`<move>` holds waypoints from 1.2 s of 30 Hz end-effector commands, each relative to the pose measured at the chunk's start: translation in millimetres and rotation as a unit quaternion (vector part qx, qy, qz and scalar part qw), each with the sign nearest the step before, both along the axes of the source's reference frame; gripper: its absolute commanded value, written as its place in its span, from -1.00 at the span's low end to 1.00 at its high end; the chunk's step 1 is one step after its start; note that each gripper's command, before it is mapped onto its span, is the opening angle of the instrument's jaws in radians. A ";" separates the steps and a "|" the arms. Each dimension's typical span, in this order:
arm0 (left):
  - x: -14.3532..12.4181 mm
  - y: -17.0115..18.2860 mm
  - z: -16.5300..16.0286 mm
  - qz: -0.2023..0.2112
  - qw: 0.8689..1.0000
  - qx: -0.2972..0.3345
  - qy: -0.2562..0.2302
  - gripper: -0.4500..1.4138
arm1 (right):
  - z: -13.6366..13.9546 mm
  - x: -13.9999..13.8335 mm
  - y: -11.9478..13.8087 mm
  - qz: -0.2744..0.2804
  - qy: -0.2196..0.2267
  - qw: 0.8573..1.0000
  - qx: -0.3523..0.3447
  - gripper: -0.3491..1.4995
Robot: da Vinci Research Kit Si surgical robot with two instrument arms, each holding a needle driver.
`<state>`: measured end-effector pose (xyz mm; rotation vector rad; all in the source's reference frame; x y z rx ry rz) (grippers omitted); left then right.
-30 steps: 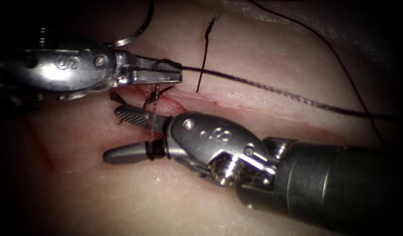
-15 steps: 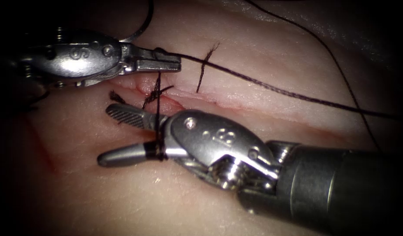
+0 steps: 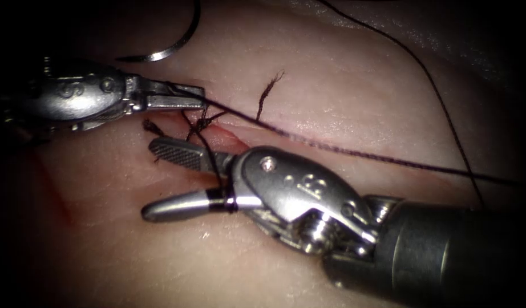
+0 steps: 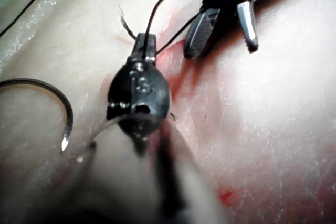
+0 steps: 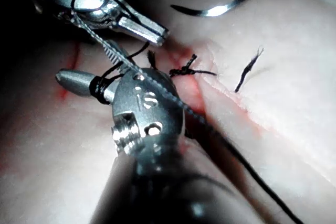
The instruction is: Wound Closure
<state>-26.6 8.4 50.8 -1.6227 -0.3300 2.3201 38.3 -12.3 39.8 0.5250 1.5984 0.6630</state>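
The tissue (image 3: 343, 85) fills the ground under me, pale and wide, with free room on its lower part and to the far right, where only two strands of thread (image 3: 354, 151) cross. The cut (image 3: 308, 140) runs along the middle, with red fluid (image 3: 220, 134) at its left end. My right hand (image 3: 177, 179) comes in from the right, just below the cut; its two jaws stand apart, released, and they grasp nothing, but the thread is wound in a dark loop around the base of the lower jaw, close to the hinge. My left hand (image 3: 189, 97) lies above the left end of the cut, near the right one but not touching it, and it is clenched on the thread, which leaves its tip and goes long to the right edge. The needle (image 3: 169, 48) lies free on the tissue above my left hand, outside the tissue, held by no hand, with its point toward the left. A short cut end (image 3: 267, 91) stands just right of my left hand's tip.
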 end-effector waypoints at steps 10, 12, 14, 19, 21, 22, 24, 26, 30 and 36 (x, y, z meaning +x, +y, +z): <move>0.2 -1.2 -0.4 -0.042 0.998 -0.034 -0.016 -1.00 | 2.7 -2.4 3.4 0.094 0.025 0.994 0.043 0.06; 0.1 -1.0 -0.1 -0.045 0.998 -0.041 -0.013 -1.00 | 2.9 -2.8 3.6 0.102 0.034 0.993 0.052 0.00; 0.1 -1.0 0.1 -0.046 0.998 -0.042 -0.012 -1.00 | 3.2 -3.0 3.8 0.109 0.037 0.992 0.059 -0.02; -0.5 -2.0 1.5 -0.051 0.997 -0.050 0.003 -1.00 | 3.5 -3.1 3.9 0.128 0.047 0.988 0.078 -0.07; -1.1 -2.8 1.9 -0.040 0.998 -0.049 0.012 -1.00 | 3.6 -3.2 4.0 0.134 0.051 0.986 0.086 -0.07; -1.3 -3.1 2.0 -0.035 0.998 -0.051 0.016 -1.00 | 3.6 -3.2 4.0 0.137 0.050 0.985 0.089 -0.09; -1.9 -3.6 2.1 -0.026 0.998 -0.054 0.025 -1.00 | 3.8 -3.3 4.0 0.149 0.049 0.983 0.097 -0.09; -2.2 -3.9 1.9 -0.020 0.998 -0.057 0.030 -1.00 | 4.1 -3.4 4.0 0.157 0.049 0.981 0.106 -0.09; -4.2 -5.5 0.9 0.004 0.997 -0.069 0.046 -1.00 | 5.0 -3.4 3.7 0.176 -0.018 0.978 0.114 -0.09; -6.6 -6.2 0.1 0.026 0.995 -0.080 0.056 -1.00 | 6.1 -3.3 2.1 0.191 -0.122 0.967 0.118 -0.16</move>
